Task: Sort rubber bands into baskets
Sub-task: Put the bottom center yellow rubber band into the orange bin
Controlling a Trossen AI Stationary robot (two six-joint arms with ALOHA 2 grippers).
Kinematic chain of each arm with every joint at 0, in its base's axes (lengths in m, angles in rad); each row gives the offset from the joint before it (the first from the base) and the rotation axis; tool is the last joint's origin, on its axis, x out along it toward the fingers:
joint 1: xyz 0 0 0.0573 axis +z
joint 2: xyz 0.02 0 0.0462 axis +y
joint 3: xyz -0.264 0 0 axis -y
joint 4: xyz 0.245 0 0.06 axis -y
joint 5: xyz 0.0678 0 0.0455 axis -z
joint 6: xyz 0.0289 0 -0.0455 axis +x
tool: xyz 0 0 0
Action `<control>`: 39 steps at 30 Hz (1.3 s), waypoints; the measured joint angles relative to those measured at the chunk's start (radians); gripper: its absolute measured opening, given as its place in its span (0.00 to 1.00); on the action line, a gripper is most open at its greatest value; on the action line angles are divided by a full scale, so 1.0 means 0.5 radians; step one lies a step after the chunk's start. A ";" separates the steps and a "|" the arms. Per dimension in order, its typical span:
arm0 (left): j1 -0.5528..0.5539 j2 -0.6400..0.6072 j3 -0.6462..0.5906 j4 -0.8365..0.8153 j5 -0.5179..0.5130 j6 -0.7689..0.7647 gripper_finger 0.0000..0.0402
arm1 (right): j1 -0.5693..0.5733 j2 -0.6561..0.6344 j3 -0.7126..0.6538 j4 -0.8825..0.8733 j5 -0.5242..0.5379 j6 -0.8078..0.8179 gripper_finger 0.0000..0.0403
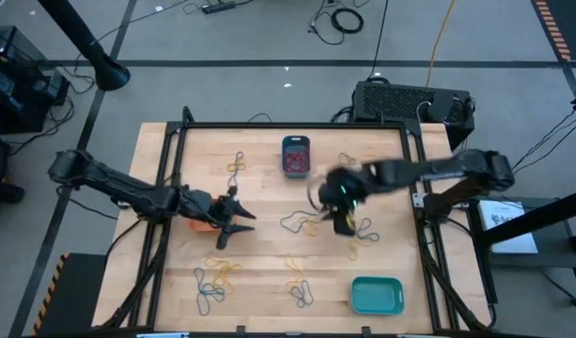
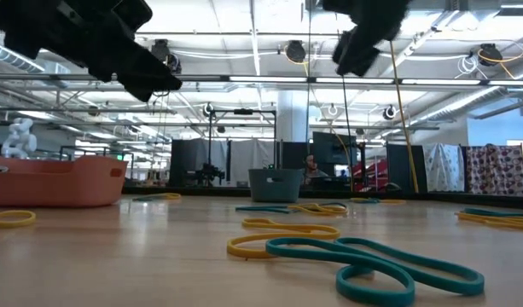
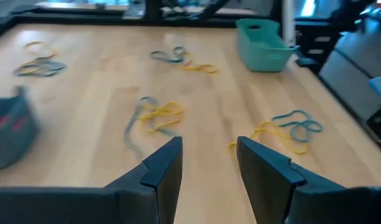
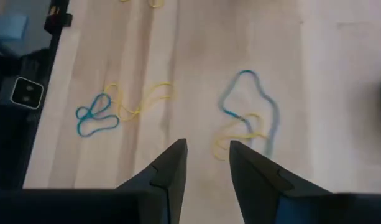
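Your left jaws (image 3: 206, 165) stand parted with nothing between them; your right jaws (image 4: 206, 171) are also parted, a narrow gap, and likewise grip nothing.

In the high view, the left gripper (image 1: 233, 222) sits at 9 o'clock from the desk's centre, partly over the orange basket (image 1: 201, 224). The right gripper (image 1: 344, 218) hangs just past centre toward 3 o'clock. In the low view both grippers hang above the desk (image 1: 259, 253), clear of its surface.

You have 3 baskets on the desk. The narrow dark blue basket (image 1: 296, 156) stands at 12 o'clock near the far edge, with red bands inside it. The turquoise basket (image 1: 376, 295) stands at 5 o'clock near the front edge; its contents cannot be made out. The orange basket lies at 9 o'clock, largely covered by the left gripper.

Rubber bands (image 1: 297, 223) lie loose in scattered yellow and blue clusters: 1 at centre just beside the right gripper, 1 at 4 o'clock (image 1: 363, 228) touching that gripper's outline, 1 at 11 o'clock (image 1: 236, 165), 1 at 7 o'clock (image 1: 212, 278) and 1 at 6 o'clock (image 1: 300, 291).

The right wrist view shows a blue and yellow tangle (image 4: 249, 121) directly ahead of the fingers (image 4: 171, 171), and a second cluster (image 4: 115, 109) apart from it.
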 joint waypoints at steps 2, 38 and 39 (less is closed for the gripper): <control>-0.072 0.134 0.000 0.174 0.010 -0.024 0.40 | 0.156 -0.074 -0.217 0.279 0.147 0.126 0.28; -0.213 1.906 1.318 -0.236 0.223 0.012 0.40 | 0.981 -0.227 -0.828 1.333 0.868 -0.547 0.24; -0.216 1.900 1.318 -0.251 0.228 0.008 0.39 | 0.976 -0.227 -0.828 1.344 0.866 -0.575 0.24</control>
